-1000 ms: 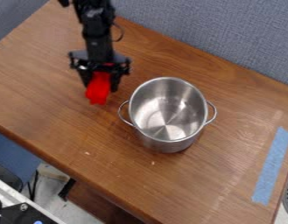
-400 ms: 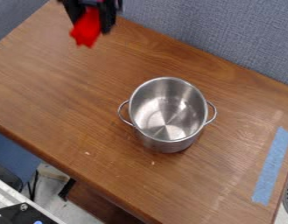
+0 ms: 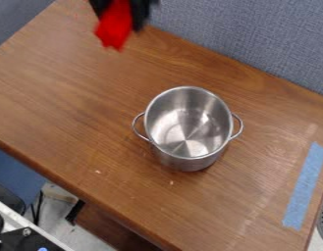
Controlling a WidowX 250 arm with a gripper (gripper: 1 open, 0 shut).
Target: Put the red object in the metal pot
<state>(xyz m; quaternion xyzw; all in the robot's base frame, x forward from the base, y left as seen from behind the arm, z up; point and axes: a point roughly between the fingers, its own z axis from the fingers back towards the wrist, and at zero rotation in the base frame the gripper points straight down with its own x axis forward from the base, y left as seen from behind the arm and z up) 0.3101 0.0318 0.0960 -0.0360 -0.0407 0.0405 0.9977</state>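
Overhead, the gripper (image 3: 121,14) hangs at the top edge of the frame, left of centre, with only its dark lower end in view; the rest of the arm is cut off. Its jaws are closed on the block (image 3: 114,33), a bright red piece that hangs just below them, tilted slightly, with its lower end pointing down toward the table (image 3: 72,108). The block is blurred, so its exact outline cannot be told. It is clear of the wooden surface and well apart from the pot (image 3: 188,126), which stands upright at the centre of the frame, to the lower right of the block. The pot is shiny steel, open at the top, with a small handle at its left side and another at its right; nothing lies inside it. A strip of blue tape (image 3: 304,184) lies on the wood near the right edge.
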